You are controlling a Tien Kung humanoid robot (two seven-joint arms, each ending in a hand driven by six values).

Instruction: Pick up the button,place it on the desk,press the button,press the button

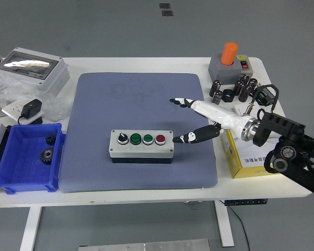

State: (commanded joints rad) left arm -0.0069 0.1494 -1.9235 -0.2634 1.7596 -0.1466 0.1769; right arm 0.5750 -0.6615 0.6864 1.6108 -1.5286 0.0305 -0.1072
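The button box [141, 146] sits flat on the blue-grey mat [141, 94], near its front edge, on the white bench [272, 94]. On top, in a row: a black knob, two green buttons and a red one [160, 139] at the right end. The right hand [204, 120] hangs just right of the box, clear of it, its fingers [179, 101] spread wide and holding nothing, thumb tip close to the box's right end. Far left, a blue bin [26, 157] holds dark gears.
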